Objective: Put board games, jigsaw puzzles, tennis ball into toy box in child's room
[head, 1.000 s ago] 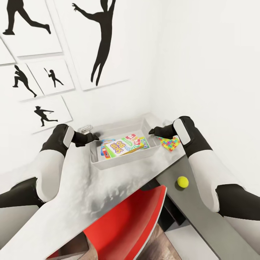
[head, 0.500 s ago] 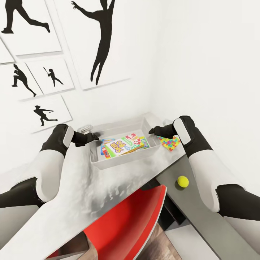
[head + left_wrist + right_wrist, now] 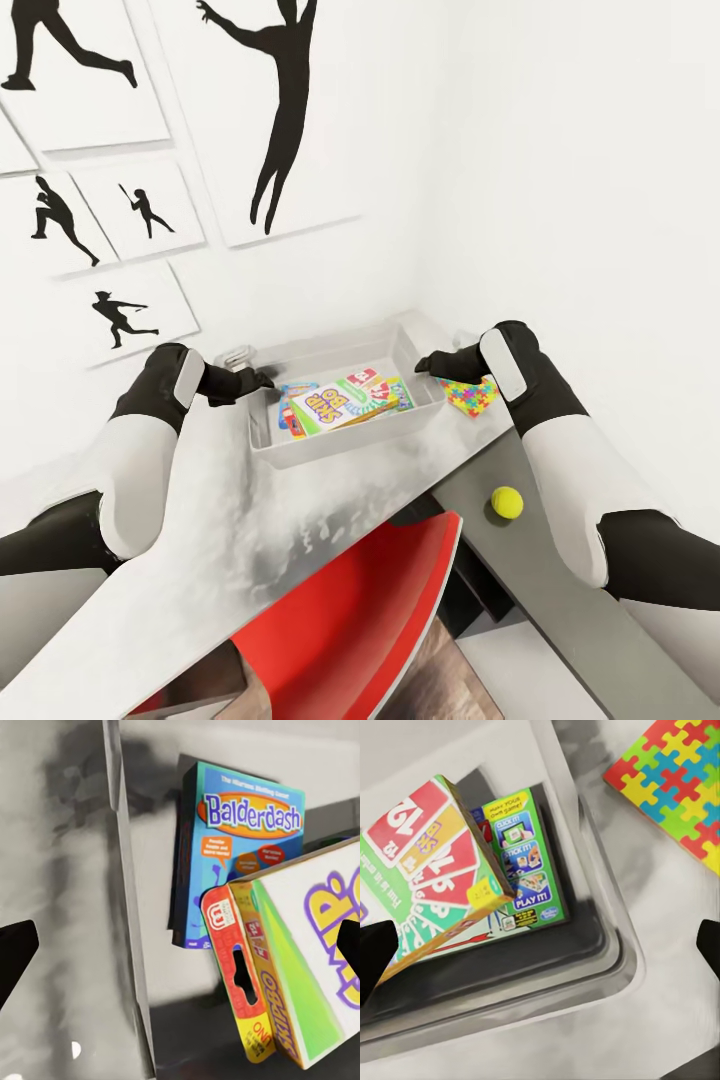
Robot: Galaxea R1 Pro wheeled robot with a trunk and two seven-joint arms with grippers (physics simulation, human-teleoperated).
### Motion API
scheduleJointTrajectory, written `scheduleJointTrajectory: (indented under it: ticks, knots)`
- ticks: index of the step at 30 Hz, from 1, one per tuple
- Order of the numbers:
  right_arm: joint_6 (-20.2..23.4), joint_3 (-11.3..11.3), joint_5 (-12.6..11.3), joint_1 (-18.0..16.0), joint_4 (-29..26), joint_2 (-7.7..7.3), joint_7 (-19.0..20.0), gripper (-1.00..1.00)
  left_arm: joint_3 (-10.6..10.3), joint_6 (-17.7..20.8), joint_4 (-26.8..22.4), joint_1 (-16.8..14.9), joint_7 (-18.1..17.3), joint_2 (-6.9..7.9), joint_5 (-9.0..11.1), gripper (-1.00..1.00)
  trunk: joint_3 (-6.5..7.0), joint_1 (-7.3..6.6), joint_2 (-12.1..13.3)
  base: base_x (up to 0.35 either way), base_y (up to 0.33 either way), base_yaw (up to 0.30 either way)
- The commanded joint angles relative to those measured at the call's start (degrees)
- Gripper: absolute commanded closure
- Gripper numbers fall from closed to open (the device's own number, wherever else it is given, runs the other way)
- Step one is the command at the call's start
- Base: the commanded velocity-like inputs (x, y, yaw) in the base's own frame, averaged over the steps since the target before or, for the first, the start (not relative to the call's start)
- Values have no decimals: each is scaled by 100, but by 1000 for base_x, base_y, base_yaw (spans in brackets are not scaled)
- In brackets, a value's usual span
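Observation:
The grey toy box (image 3: 283, 452) stands on the table against the wall. A tilted Skip-Bo box (image 3: 322, 408) leans inside it over a blue Balderdash box (image 3: 240, 847) and a green box (image 3: 521, 862). My left gripper (image 3: 262, 380) hovers open over the box's left rim (image 3: 127, 907), nothing between its fingers. The right gripper (image 3: 425, 364) hangs open and empty over the box's right rim (image 3: 615, 937). A flat, many-coloured jigsaw puzzle (image 3: 470, 397) lies on the table just right of the box, also in the right wrist view (image 3: 675, 787). The yellow tennis ball (image 3: 506, 502) rests nearer on the grey table part.
A red chair (image 3: 350, 620) is tucked under the table's (image 3: 200, 540) front edge. White walls close the corner behind and right of the box, with black silhouette posters (image 3: 270, 120) on the left wall. A small clear object (image 3: 236, 356) sits behind the box's left corner.
The whole picture has drifted up a trifle. Both arms and all the toys hold their places.

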Motion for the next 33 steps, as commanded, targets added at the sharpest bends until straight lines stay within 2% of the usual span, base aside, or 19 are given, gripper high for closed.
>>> scheduleJointTrajectory:
  ticks: [1, 5, 11, 33]
  knots:
    - [13, 11, -19, -5, 0, -1, -59, -100, 20, 26, -3, -5, -18, -2, -4, -100, -15, 3, -11, 0, 0, 0]
    - [13, 5, 186, -5, 7, -1, -60, -100, 24, 31, -3, -5, -18, -6, 0, -100, -39, 3, -11, 0, 0, 0]
    - [-12, 7, 313, -5, 34, -6, -59, -100, 23, 37, -5, -5, -23, -5, 5, -100, -88, 3, -11, 0, 0, 0]
    - [-225, 2, 355, -5, 299, 0, -74, -100, 20, 61, -29, -5, -39, -2, 15, -100, -291, 3, -11, 0, 0, 0]
